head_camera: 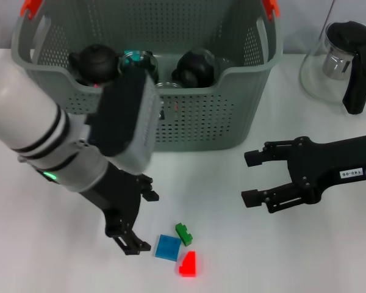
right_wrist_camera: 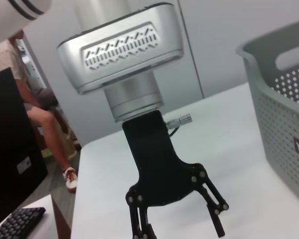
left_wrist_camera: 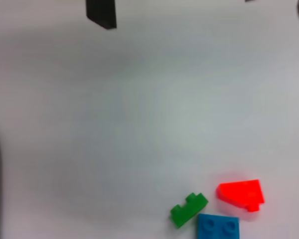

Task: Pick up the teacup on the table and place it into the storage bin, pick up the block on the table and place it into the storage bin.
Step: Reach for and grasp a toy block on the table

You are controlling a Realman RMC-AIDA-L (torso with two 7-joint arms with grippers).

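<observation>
Near the front edge of the white surface (head_camera: 244, 244), the left hand (head_camera: 136, 220) points steeply down from a thick white and silver arm that crosses in from the left. Its two black fingers are spread apart with nothing between them, and the lower fingertip stands just beside the blue block (head_camera: 168, 247). The green block (head_camera: 183, 234) lies against the blue one's far corner, and the red block (head_camera: 188, 264) sits just in front of both, closest to the front edge. Bare surface spreads to the right of the blocks.

Toward the right edge, the right hand (head_camera: 251, 177) reaches in level over the surface, fingers open and empty, pointing left. A wide strip of bare surface separates it from the blocks and from the other hand.

At the back stands the storage bin (head_camera: 201, 116), its front wall facing the hands. Dark round things and a teal-rimmed piece show inside it, but the left arm covers part of them and I cannot tell which one is a teacup. A glass jug (head_camera: 344, 64) with a black lid stands at the back right corner, apart from the bin.

From the left wrist, both dark fingertips show, cut off at the border, one just a sliver.
</observation>
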